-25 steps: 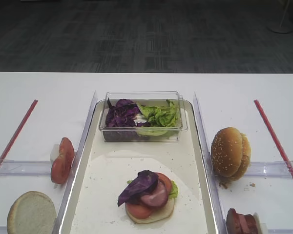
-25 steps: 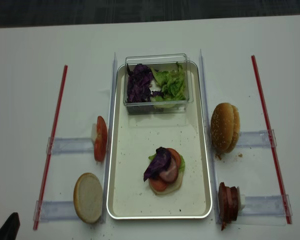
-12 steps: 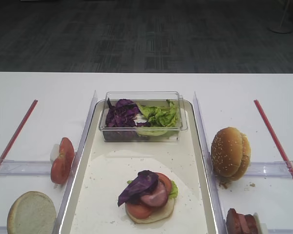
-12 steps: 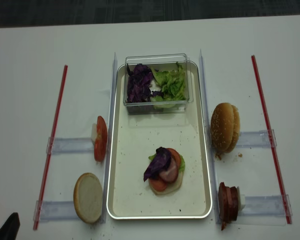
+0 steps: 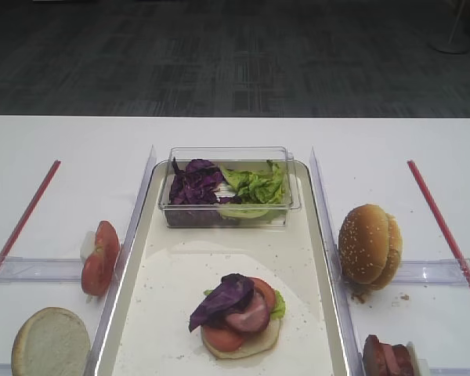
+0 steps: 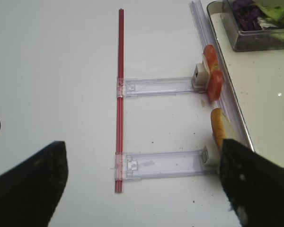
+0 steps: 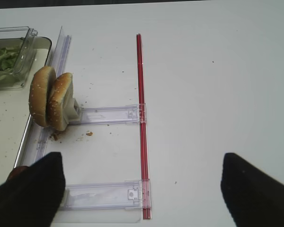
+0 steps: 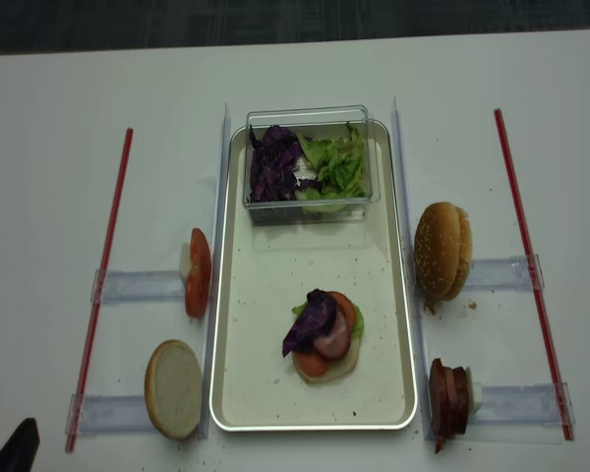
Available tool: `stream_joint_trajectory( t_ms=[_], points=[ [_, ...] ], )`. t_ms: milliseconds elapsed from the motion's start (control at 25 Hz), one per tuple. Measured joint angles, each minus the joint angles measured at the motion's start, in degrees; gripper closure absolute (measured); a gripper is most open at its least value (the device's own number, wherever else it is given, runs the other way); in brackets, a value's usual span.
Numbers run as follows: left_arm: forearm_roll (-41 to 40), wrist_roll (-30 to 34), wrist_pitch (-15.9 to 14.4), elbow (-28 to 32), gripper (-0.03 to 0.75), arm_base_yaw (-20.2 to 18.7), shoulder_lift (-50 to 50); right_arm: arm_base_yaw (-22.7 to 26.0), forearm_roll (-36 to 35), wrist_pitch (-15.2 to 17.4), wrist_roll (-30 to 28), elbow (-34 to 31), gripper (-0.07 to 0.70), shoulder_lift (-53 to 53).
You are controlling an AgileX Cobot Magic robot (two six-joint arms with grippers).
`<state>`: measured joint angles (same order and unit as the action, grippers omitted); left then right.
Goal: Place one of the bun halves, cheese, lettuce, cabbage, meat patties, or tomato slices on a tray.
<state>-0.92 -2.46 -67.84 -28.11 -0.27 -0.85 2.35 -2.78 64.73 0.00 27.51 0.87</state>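
Note:
The metal tray (image 5: 313,235) holds a stack (image 5: 236,313) of a pale bun half, tomato, meat, lettuce and a purple cabbage leaf on top. At its back, a clear box (image 5: 229,186) contains cabbage (image 5: 192,184) and lettuce (image 5: 257,186). Tomato slices (image 5: 99,257) and a flat bun half (image 5: 51,343) stand on the left racks. Sesame bun halves (image 5: 368,244) and meat patties (image 5: 388,356) stand on the right racks. Cheese is out of view. My left gripper (image 6: 142,184) hangs open over the left table, empty. My right gripper (image 7: 142,189) hangs open over the right table, empty.
Red strips (image 8: 103,285) (image 8: 529,265) run along both outer sides, joined to clear plastic racks (image 6: 161,86) (image 7: 106,114). Crumbs lie under the sesame buns (image 7: 49,97). A dark fingertip (image 8: 10,447) shows at the bottom left corner of the overhead view.

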Motion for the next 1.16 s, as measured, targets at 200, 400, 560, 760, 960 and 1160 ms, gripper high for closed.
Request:
stream_joint_trajectory(
  t_ms=[200, 400, 560, 760, 960, 1160],
  points=[
    [0.0, 0.0, 0.0, 0.0, 0.117, 0.0, 0.0, 0.0, 0.0, 0.0, 0.0, 0.0, -0.046, 0.0],
    [0.1, 0.0, 0.0, 0.0, 0.117, 0.0, 0.0, 0.0, 0.0, 0.0, 0.0, 0.0, -0.046, 0.0],
    [0.1, 0.0, 0.0, 0.0, 0.117, 0.0, 0.0, 0.0, 0.0, 0.0, 0.0, 0.0, -0.046, 0.0],
    [0.1, 0.0, 0.0, 0.0, 0.117, 0.0, 0.0, 0.0, 0.0, 0.0, 0.0, 0.0, -0.046, 0.0],
    [0.1, 0.0, 0.0, 0.0, 0.117, 0.0, 0.0, 0.0, 0.0, 0.0, 0.0, 0.0, -0.046, 0.0],
    [0.1, 0.0, 0.0, 0.0, 0.117, 0.0, 0.0, 0.0, 0.0, 0.0, 0.0, 0.0, -0.046, 0.0]
  ],
)
